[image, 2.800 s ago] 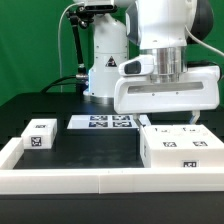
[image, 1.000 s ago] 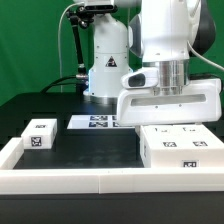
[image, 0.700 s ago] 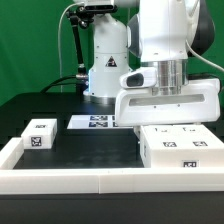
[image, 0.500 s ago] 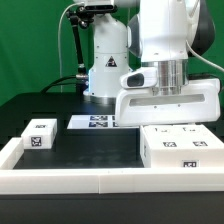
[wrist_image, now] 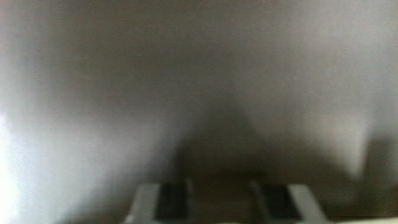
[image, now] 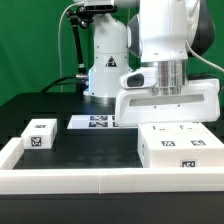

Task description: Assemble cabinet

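Blur is filling most of the wrist view. A pale grey surface is taking up the picture, and the gripper (wrist_image: 217, 203) is showing only as two grey fingers (wrist_image: 166, 200) standing close together with a narrow dark gap between them. Whether anything is sitting in that gap I cannot tell, so I cannot tell whether the jaws are clamping something or merely standing near each other.

In the exterior view the arm (image: 165, 40) is reaching down from above. Its broad white hand housing (image: 168, 100) is hanging low, just over the back of the cabinet (image: 180, 148), which is hiding the fingertips there. The cabinet is sitting on the black table (image: 90, 150) by the front edge, toward the corner at the exterior view's right, close to the white rim (image: 60, 178) running along that edge. It is showing square black-and-white tags on its top and on its front face.

A small white block (image: 38, 133), also wearing tags, is resting near the table's edge at the exterior view's left, well apart from the cabinet. The marker board (image: 98, 122) is lying flat toward the back edge, between the block and the hand housing, in front of the robot's base (image: 105, 70). A green backdrop (image: 30, 40) is hanging behind everything.
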`<control>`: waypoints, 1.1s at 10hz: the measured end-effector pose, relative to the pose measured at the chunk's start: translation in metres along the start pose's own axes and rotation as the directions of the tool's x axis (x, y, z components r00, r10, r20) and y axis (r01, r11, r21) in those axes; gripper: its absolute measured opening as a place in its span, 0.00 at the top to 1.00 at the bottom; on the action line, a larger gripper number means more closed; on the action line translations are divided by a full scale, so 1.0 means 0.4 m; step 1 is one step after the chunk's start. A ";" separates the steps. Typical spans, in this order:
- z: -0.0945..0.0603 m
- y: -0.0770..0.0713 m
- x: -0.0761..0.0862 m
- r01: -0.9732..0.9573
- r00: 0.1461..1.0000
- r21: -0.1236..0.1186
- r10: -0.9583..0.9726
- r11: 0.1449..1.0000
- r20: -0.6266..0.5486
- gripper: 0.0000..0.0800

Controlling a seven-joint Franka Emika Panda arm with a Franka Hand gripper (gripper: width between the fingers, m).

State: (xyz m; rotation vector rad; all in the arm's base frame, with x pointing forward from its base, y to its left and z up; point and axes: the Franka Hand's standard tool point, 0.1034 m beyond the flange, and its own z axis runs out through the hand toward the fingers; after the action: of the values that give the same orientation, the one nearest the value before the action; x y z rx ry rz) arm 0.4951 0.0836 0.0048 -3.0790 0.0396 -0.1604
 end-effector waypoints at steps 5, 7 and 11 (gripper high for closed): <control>0.001 -0.001 -0.001 0.002 1.000 0.000 -0.002 1.000 0.001 1.00; -0.025 0.005 0.006 0.018 1.000 0.001 -0.018 1.000 0.015 1.00; -0.110 -0.003 0.030 0.026 0.999 0.007 -0.026 1.000 0.047 1.00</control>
State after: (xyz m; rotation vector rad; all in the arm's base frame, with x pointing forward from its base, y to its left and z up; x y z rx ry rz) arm 0.5023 0.0820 0.0499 -3.0761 -0.0025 -0.0889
